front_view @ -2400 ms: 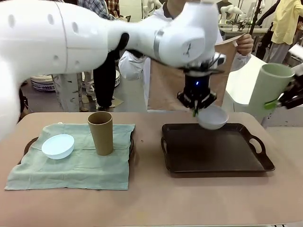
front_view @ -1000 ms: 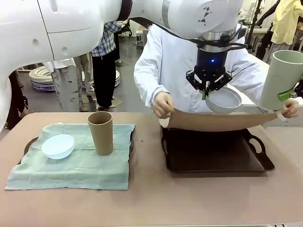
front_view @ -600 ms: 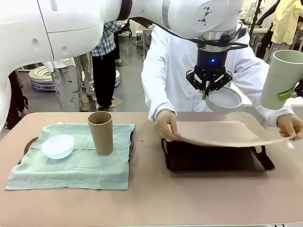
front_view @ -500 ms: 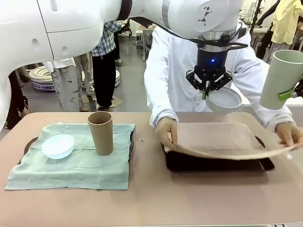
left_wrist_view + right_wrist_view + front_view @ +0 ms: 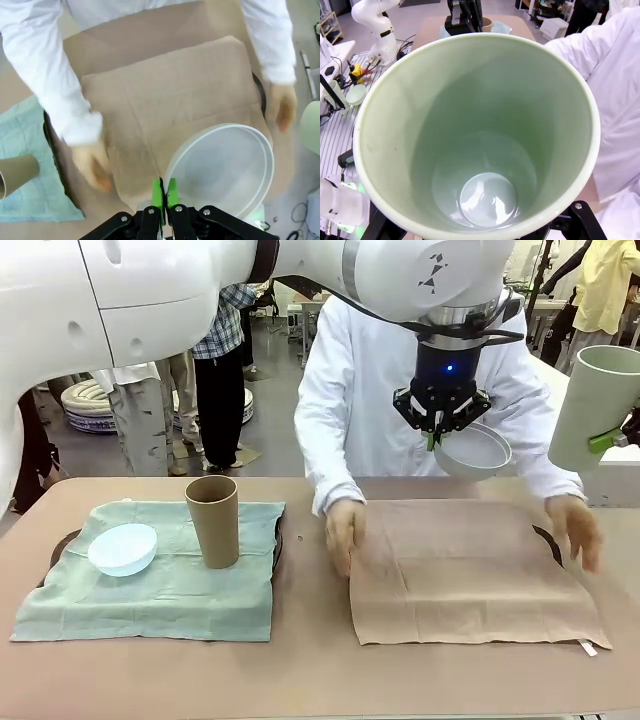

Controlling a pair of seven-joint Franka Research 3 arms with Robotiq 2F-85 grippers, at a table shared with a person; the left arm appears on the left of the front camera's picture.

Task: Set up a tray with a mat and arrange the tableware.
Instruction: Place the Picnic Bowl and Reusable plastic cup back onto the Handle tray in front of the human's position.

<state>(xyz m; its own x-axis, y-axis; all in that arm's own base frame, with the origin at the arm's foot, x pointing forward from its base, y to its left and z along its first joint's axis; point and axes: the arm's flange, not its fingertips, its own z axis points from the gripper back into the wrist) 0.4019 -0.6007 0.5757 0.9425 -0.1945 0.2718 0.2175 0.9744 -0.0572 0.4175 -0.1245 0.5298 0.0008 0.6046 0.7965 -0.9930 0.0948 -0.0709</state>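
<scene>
- Bowl in pale grey-white, small and shallow [image 5: 473, 451], hangs in the air above the far part of the beige cloth mat [image 5: 470, 570], tilted, its hollow bare; the left tool [image 5: 437, 434] is pinched tight on its rim, green pads [image 5: 158, 194] pressed together over the edge
- Pale green tall handleless tumbler [image 5: 591, 408] is held up at the right edge of the front view, well above the worktop [image 5: 300, 670]; the right tool [image 5: 612, 441] has its fingers spread wide around the tumbler's wall, one green pad on the side. The right wrist view looks straight down into it: nothing inside
- The beige cloth mat lies flat over the dark tray [image 5: 546, 539], whose rim peeks out at the far right edge; the person's two hands [image 5: 345, 528] [image 5: 575, 525] are just beyond the mat's left and right sides
- On the left, a pale green cloth [image 5: 150, 585] covers another dark tray [image 5: 62, 543]; on it stand a brown tall handleless tumbler [image 5: 213, 521], upright, and beside it a light blue small shallow bowl [image 5: 123, 548]; the bowl holds nothing, the tumbler's inside cannot be told
</scene>
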